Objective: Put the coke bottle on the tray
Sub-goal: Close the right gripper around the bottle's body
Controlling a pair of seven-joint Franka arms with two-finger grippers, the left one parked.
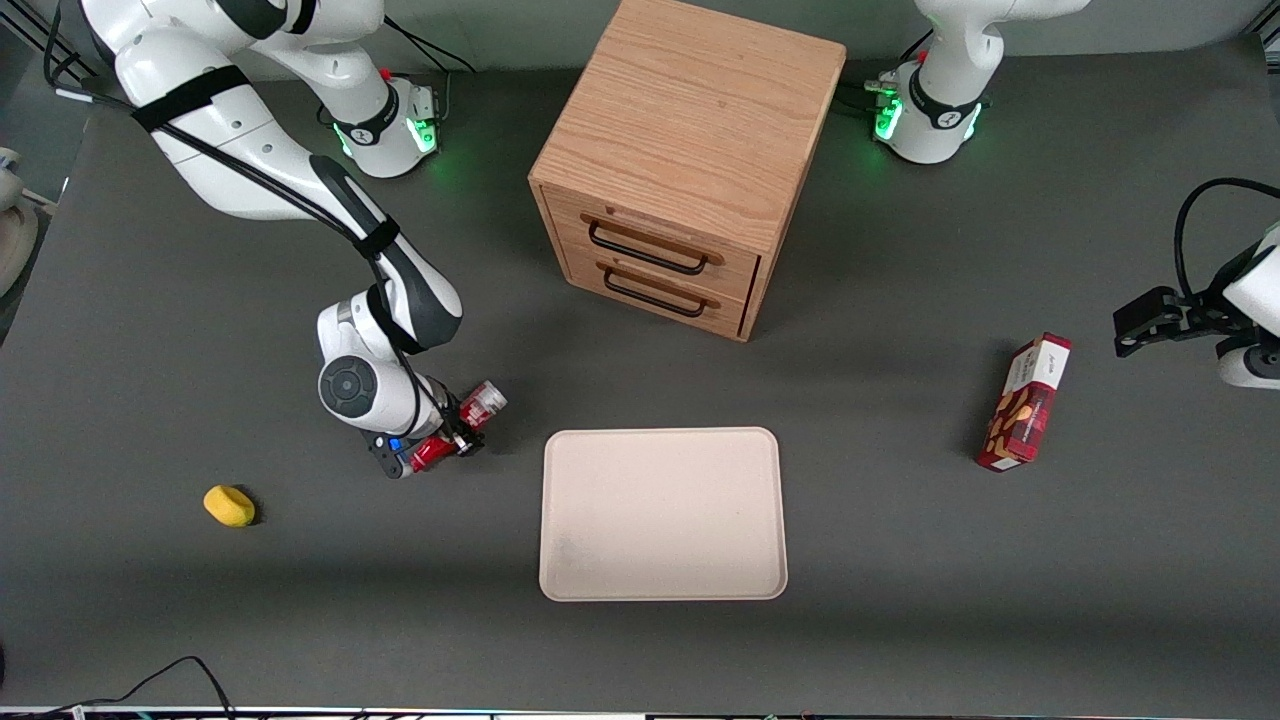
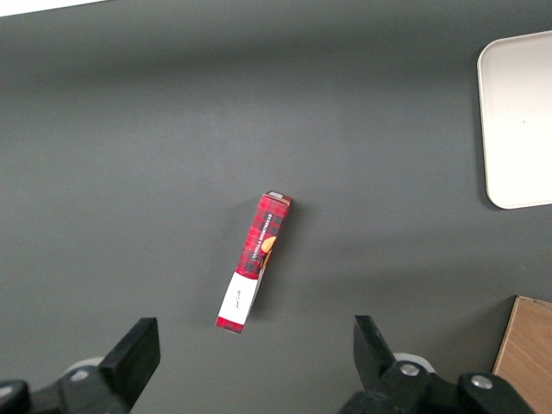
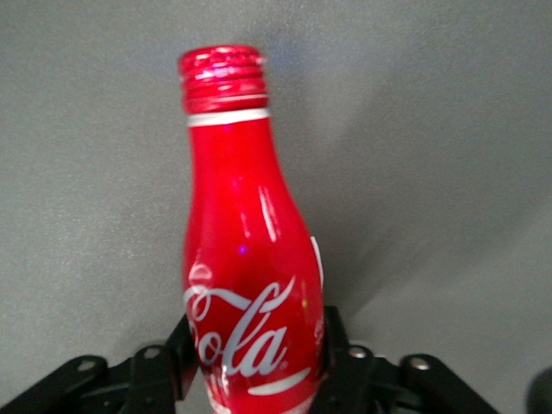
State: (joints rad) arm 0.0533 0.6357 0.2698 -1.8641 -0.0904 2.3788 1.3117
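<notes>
My gripper [image 1: 447,437] grasps the bottle [image 1: 462,424] around its lower body, fingers [image 3: 345,358] pressed against both sides. The grasp looks done; carrying it to the tray [image 1: 662,513] and setting it down remains. The tray lies just beside me, bare. My arm reaches low, wrist bent downward.

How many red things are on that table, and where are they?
2. The coke bottle is gripped in the working arm's gripper, beside the tray. The snack box lies toward the parked arm's end. None seem hidden.
</notes>
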